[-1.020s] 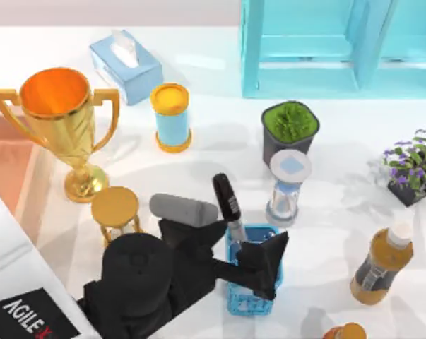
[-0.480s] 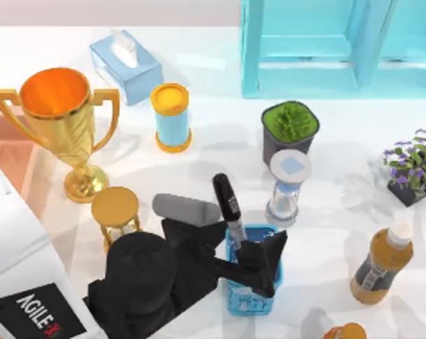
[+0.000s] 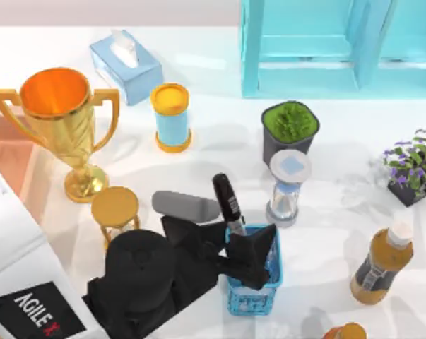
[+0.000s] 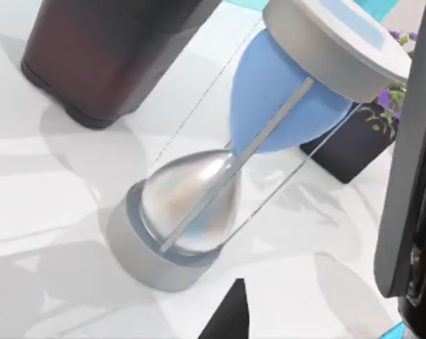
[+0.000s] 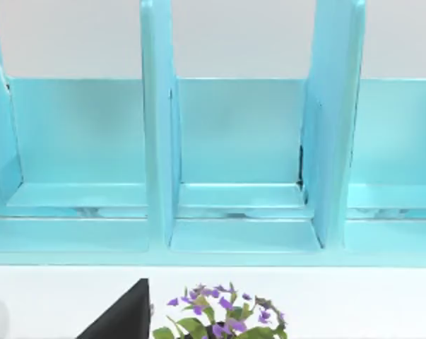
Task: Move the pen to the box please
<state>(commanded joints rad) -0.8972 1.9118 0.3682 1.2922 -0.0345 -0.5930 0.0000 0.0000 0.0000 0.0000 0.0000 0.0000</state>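
Observation:
The pen (image 3: 227, 198), black cap up, stands leaning in the back left corner of the small blue mesh box (image 3: 249, 304) at the table's front middle. My left gripper (image 3: 230, 244) hovers over the box's rim just in front of the pen, open, one finger on each side and nothing gripped. In the left wrist view my left gripper (image 4: 318, 282) shows one dark finger (image 4: 410, 176) and another tip far apart, with bare table between them. My right gripper (image 5: 121, 318) hangs parked, facing the turquoise shelf.
A blue-sand hourglass (image 3: 288, 187) stands just behind the box's back right corner, with a dark pot of green grass (image 3: 290, 131) behind it. A gold-topped hourglass (image 3: 115, 212) and trophy (image 3: 61, 127) stand left. An orange bottle (image 3: 382, 265) and purple flowers (image 3: 414, 169) stand right. The turquoise shelf (image 3: 326, 49) lines the back.
My left gripper's right-hand finger has shifted left over the box toward the pen. The pen has kept its place, standing in the box. The right arm has not moved.

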